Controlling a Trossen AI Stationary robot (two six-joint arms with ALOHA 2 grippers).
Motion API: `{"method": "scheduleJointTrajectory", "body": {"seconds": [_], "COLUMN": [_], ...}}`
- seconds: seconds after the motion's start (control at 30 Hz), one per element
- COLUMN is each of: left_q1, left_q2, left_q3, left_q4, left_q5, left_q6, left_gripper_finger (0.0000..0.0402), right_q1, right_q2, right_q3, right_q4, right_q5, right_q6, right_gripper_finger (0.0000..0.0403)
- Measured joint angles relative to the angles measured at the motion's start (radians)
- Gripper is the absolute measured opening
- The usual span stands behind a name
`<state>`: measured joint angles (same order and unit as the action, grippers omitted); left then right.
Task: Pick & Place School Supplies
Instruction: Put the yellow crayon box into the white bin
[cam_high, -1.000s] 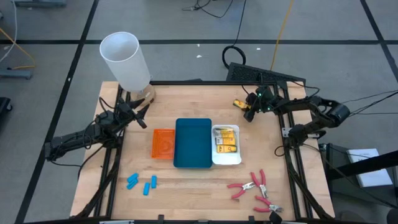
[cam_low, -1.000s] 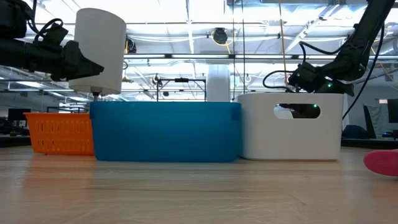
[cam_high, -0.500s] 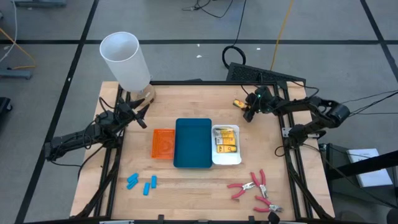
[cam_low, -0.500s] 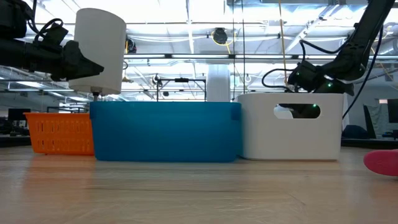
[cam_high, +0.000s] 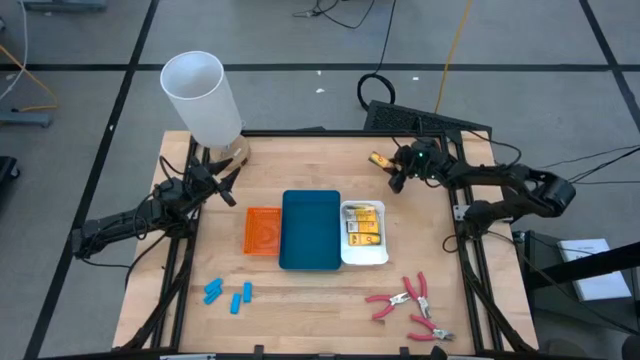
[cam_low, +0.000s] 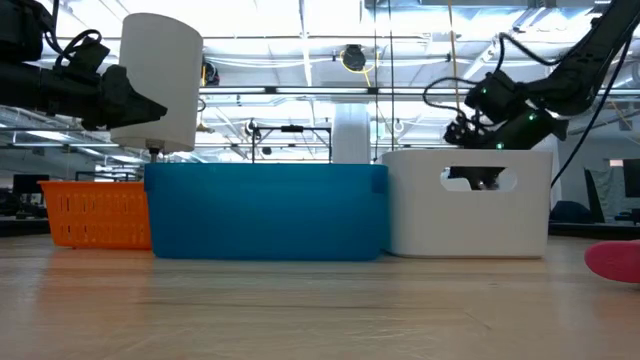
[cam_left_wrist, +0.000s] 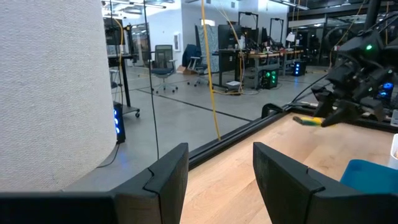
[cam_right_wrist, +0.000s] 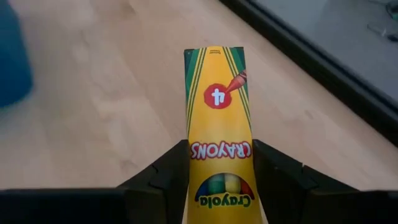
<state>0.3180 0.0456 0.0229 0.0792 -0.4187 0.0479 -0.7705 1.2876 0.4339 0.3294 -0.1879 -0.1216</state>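
A yellow crayon packet (cam_right_wrist: 219, 140) is clamped in the right pincer (cam_high: 392, 172) above the surface (cam_high: 300, 300) nr the far edge; left pincer (cam_left_wrist: 217, 174) is held part-open, empty, by the white cylinder (cam_high: 202, 98).

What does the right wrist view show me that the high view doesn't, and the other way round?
Only the right wrist view: the print on the crayon packet, clamped between the right hand's fingers above bare wood. Only the high view: the white tray holding more packets, the whole blue tray, orange tray, pliers, light-blue pieces, white cylinder and left hand. Both: the right hand holding that packet over the table.
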Motion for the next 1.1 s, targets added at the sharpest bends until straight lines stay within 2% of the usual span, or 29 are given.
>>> {"method": "scheduleJointTrajectory", "body": {"seconds": [0.53,1.1], "left_q1": [0.0,0.0], "left_q2": [0.0,0.0], "left_q3": [0.0,0.0], "left_q4": [0.0,0.0], "left_q5": [0.0,0.0], "left_q6": [0.0,0.0], "left_gripper_finger": [0.0182,0.0182], "right_q1": [0.251,0.516], "right_q2": [-0.148,-0.165], "right_q3": [0.001,0.002], "right_q4": [0.003,0.003], "right_q5": [0.003,0.007], "right_q6": [0.06,0.123], "right_gripper_finger": [0.0152,0.0152]}}
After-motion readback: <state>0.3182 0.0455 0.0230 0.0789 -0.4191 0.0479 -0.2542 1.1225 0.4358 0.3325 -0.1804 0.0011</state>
